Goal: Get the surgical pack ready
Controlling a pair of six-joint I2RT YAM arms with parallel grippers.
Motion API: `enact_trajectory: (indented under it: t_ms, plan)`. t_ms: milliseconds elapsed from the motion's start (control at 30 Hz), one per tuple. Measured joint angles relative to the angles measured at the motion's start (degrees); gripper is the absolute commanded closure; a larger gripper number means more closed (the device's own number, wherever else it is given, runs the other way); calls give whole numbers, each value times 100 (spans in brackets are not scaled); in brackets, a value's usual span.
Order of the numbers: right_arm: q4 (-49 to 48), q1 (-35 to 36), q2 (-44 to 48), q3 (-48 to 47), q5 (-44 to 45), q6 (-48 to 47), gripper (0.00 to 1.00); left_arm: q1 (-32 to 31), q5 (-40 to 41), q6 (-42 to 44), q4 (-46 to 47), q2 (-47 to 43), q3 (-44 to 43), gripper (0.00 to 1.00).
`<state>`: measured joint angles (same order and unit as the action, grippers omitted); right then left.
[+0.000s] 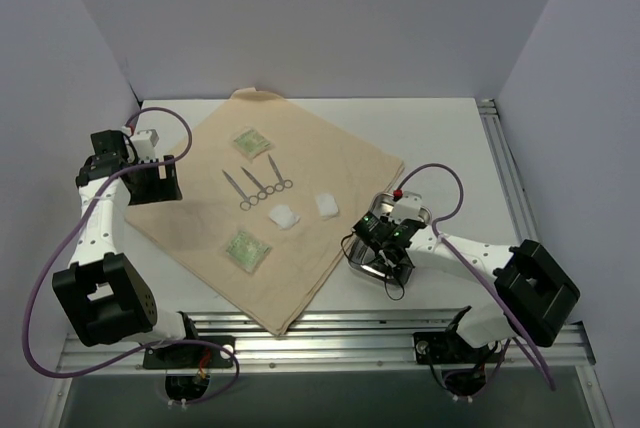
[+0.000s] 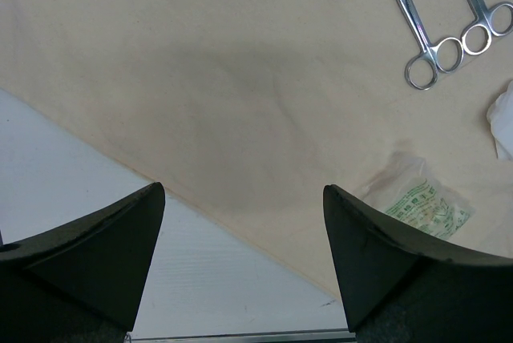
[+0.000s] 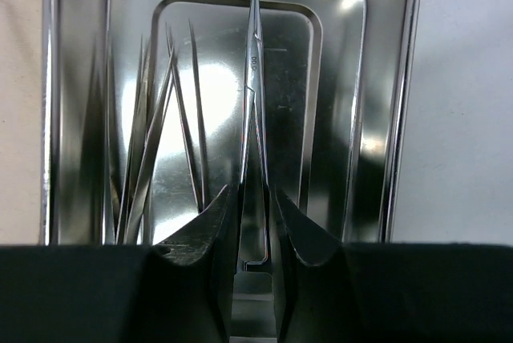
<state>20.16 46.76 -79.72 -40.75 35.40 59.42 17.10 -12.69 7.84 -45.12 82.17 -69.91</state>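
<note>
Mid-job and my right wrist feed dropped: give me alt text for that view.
The right tool pinches a slim steel instrument by its near end, its tip pointing away over the floor of the shiny steel tray. White table shows right of the tray, tan cloth at the far left edge.

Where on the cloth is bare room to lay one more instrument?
The cloth is bare at its right corner beyond the gauze pads, on the left between left hand and forceps, and at the near corner below a green packet. The middle is crowded.

Close tray walls (image 3: pixel 413 78) around right pincer (image 3: pixel 250 199)
</note>
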Motion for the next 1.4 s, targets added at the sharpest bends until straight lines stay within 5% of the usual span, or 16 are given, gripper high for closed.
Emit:
enact_trajectory:
  t_ms: [633,1400]
  plan:
    - [-962,-310,-570,264,-254,-116,100,0,4,24,-2,0,4,11]
    - [-455,-247,-518,203,-258,-90,100,0,2,37,-2,-13,4,11]
